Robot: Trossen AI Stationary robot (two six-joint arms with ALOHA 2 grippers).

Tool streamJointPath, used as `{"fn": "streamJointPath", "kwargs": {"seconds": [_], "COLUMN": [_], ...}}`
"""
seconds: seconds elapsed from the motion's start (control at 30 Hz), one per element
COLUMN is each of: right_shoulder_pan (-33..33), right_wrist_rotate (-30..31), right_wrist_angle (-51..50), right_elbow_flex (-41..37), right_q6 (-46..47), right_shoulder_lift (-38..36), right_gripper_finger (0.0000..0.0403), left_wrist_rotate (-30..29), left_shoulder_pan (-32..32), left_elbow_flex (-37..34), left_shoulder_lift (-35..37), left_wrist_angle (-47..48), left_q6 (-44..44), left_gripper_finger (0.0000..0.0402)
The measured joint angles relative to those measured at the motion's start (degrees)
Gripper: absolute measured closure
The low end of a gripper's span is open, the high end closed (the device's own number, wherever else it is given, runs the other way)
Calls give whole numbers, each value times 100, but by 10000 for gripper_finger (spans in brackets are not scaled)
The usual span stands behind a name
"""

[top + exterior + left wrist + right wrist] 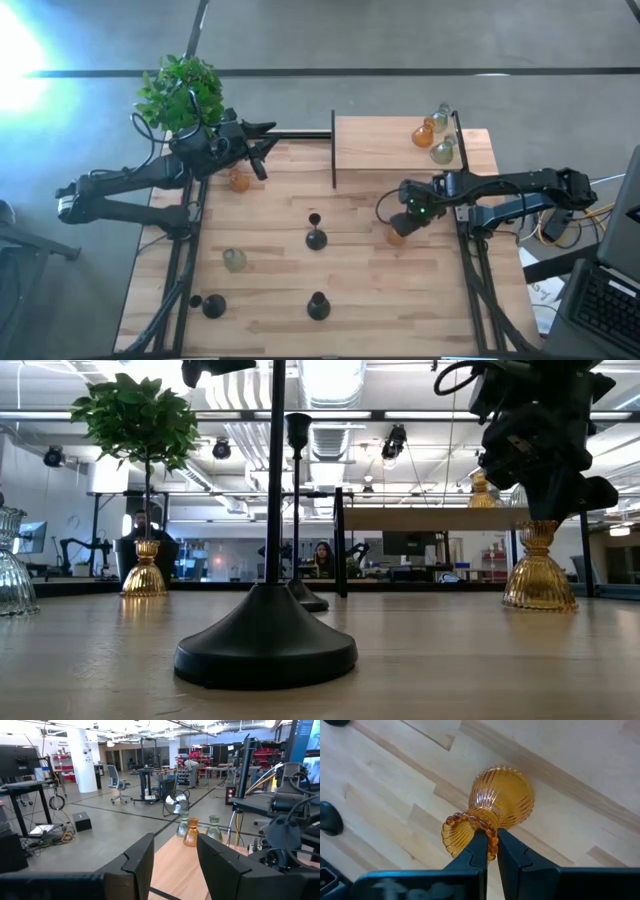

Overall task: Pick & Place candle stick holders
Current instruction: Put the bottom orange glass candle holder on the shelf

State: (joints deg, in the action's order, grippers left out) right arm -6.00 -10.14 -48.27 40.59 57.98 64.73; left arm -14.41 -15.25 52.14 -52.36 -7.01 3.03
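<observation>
The right gripper [491, 845] is pinched onto the scalloped rim of an amber holder [492, 807], its two fingers pressed close on either side of the thin glass edge; in the high view this holder [397, 236] sits right of centre on the table [280, 190], directly under the right gripper [410, 218], and in the low view it stands upright on its ribbed base at the right of the frame [538, 570]. Ribbed pressed glass like this is likely stiff, brittle and slick, so a grip on the rim alone looks marginal: a light squeeze may let it slip or swing, a hard one could chip the scallops. The narrow waist between bowl and base looks like the safer place to take hold. The black holder [266, 645] in the low view's centre, with broad base and thin stem, is probably heavier at the bottom and best taken by the stem. Three holders already stand on the raised shelf [380, 140] at the upper right of the high view, one amber between two pale ones. The left gripper [172, 865] waits at the upper left of the table beside the plant [180, 90], fingers spread and holding nothing, with another amber holder [238, 180] just below it.
</observation>
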Motion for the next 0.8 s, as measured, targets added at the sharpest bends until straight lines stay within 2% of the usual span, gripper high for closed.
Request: {"fn": "streamJointPath", "kwargs": {"seconds": [0.13,0.5,0.8], "right_shoulder_pan": [-3,-4,-2], "right_wrist_rotate": [285,516,587], "right_wrist_angle": [41,92,79], "right_elbow_flex": [12,9,455], "right_q6": [-9,7,7], "right_shoulder_lift": [5,-22,-407], "right_gripper_finger": [367,308,288], "left_wrist_rotate": [0,0,0], "left_shoulder_pan": [0,0,0], "left_elbow_flex": [0,0,0], "left_shoulder_lift": [0,-2,-1], "left_wrist_angle": [1,3,3], "left_q6": [-2,-7,-7], "left_gripper_finger": [248,248,248]}}
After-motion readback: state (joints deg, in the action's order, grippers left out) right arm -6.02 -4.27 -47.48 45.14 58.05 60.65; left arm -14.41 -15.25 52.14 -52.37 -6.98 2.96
